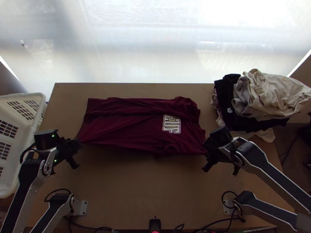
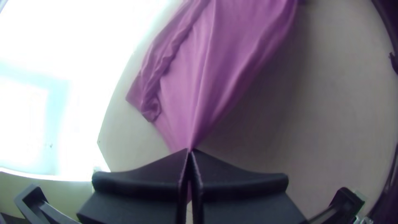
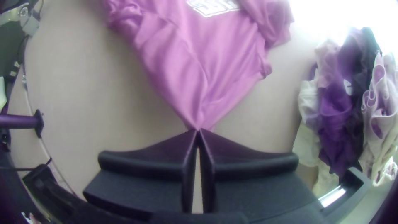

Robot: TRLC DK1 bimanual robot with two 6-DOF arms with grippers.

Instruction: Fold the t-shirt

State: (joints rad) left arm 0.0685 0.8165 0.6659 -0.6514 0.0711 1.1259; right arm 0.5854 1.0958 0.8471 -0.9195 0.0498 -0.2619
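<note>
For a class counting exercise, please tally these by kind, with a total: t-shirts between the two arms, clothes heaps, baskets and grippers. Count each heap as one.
T-shirt: 1
Clothes heap: 1
Basket: 1
Grippers (left gripper, right gripper): 2
Total: 5

High top view over the near edge of the surface (image 1: 147, 186), facing steeply down, close wrist views looking inward along the t-shirt (image 1: 128, 132) from opposite ends, clothes pile (image 1: 272, 93) shared by top and right wrist views
</note>
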